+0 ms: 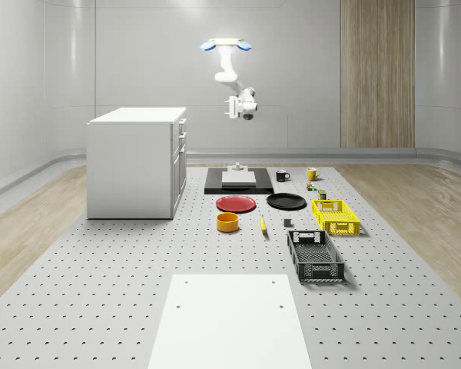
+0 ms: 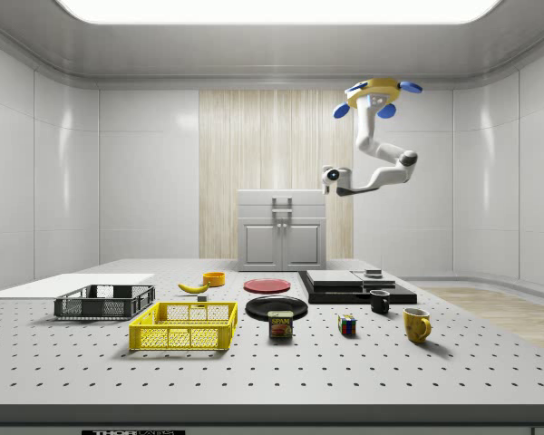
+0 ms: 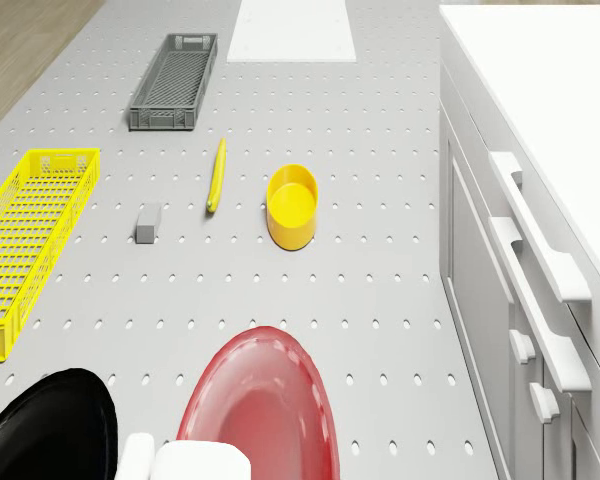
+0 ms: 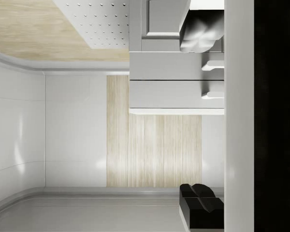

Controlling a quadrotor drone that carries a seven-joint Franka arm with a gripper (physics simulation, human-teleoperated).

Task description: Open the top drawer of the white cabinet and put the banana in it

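The white cabinet stands on the table at the whole-scene view's left, drawers shut, handles facing the side camera. The top drawer's handle also shows in the drone view. The banana lies flat on the table beside the yellow bowl; it appears too in the side view and the drone view. The drone hovers high over the black slab. My gripper hangs in the air right of the cabinet top, apart from it, open and empty. The wrist view faces the cabinet front between the spread fingers.
A red plate and black plate lie beyond the banana. A yellow basket and grey basket sit at the right. Two mugs, a can, a cube and a white sheet are also on the table.
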